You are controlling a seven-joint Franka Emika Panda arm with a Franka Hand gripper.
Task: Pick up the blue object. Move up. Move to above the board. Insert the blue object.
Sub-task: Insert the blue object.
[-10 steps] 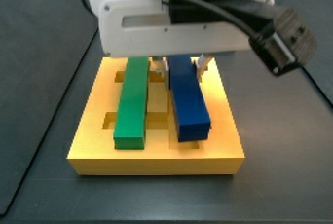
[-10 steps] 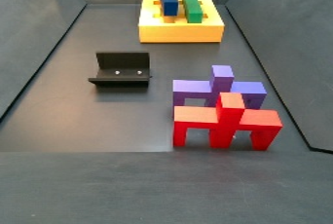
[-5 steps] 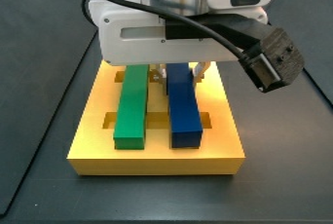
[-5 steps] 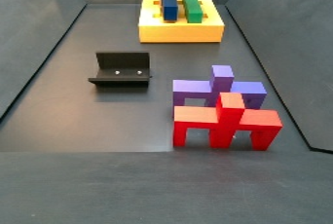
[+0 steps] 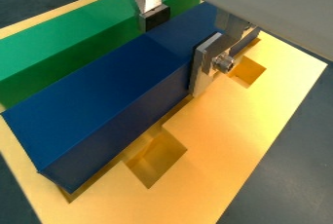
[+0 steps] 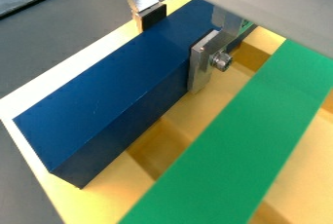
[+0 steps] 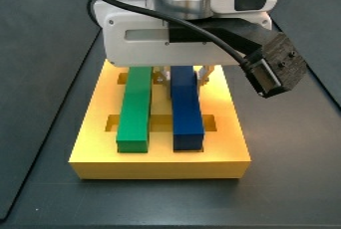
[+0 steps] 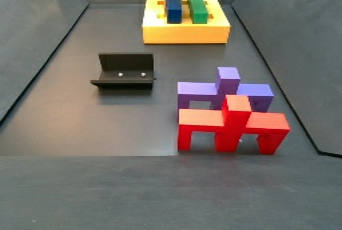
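The blue object (image 7: 186, 114) is a long dark-blue bar lying lengthwise in a groove of the yellow-orange board (image 7: 160, 160), parallel to the green bar (image 7: 135, 109). My gripper (image 7: 186, 74) stands over the bar's middle. In both wrist views the silver fingers (image 5: 205, 57) (image 6: 205, 57) sit against the two long sides of the blue bar (image 5: 117, 92) (image 6: 111, 87), so the gripper (image 5: 180, 35) (image 6: 176, 33) is shut on it. In a side view the board (image 8: 185, 34) stands at the far end of the floor.
The fixture (image 8: 124, 71) stands on the dark floor at mid left. A purple-and-red block piece (image 8: 230, 116) stands nearer, to the right. Cut-outs in the board (image 5: 156, 158) show beside the bar. The green bar also shows in both wrist views (image 5: 65, 38) (image 6: 240, 130).
The blue bar has come down from a raised, slightly offset pose into the groove beside the green bar. Since half a second ago, the gripper and bar have moved only slightly.
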